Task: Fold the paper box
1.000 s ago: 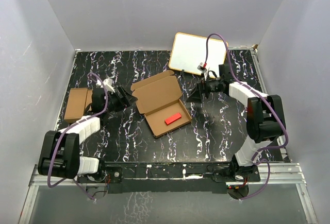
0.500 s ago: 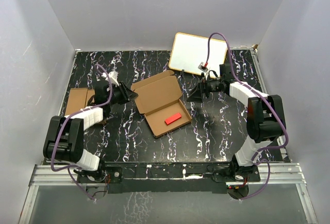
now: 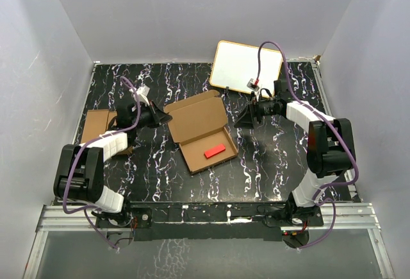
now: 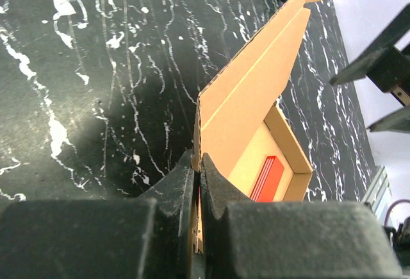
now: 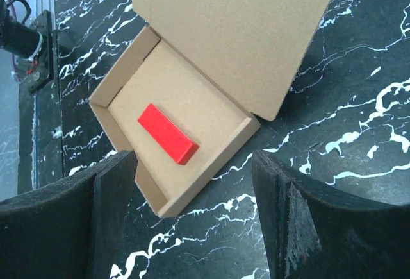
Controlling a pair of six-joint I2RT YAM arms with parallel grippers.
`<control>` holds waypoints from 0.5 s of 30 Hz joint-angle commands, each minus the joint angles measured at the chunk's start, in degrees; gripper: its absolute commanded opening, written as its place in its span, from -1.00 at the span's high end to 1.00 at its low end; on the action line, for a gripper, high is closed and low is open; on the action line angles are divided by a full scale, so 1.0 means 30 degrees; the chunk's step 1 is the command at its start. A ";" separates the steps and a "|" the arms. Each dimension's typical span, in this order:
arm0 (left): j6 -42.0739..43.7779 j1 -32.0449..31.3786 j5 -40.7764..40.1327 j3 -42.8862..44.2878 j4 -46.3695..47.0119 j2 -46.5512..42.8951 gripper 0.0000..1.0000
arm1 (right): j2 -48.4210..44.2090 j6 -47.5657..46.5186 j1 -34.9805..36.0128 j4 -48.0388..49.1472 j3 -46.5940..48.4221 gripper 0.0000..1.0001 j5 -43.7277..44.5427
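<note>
Newly closed, the left claw (image 4: 197, 162) pinches the paper box (image 3: 198, 128) by its raised lid; swing it over slowly, letting the gaping, empty right claw (image 5: 192, 170) brace the base.

You have nothing legible to read here; the paper box (image 3: 192, 118) shows you only plain brown card, inside and out; the red block (image 5: 168, 133) lying in it carries no print you can make out; the white board (image 3: 243, 64) with its yellow rim shows you a blank face.
</note>
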 commanded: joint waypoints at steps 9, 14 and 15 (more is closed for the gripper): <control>0.2388 -0.0792 0.6070 0.1092 0.1488 -0.0975 1.00 | -0.5033 -0.3745 -0.2034 0.1548 -0.2233 -0.69 -0.1117; 0.4379 -0.1643 0.6646 0.1691 -0.0123 -0.1323 1.00 | -0.4570 -0.2642 -0.3175 0.1515 -0.1811 -0.72 -0.3074; 0.4583 -0.1723 0.6736 0.1723 -0.0246 -0.1359 1.00 | -0.4282 -0.3218 -0.3223 0.0405 -0.1304 -0.72 -0.2885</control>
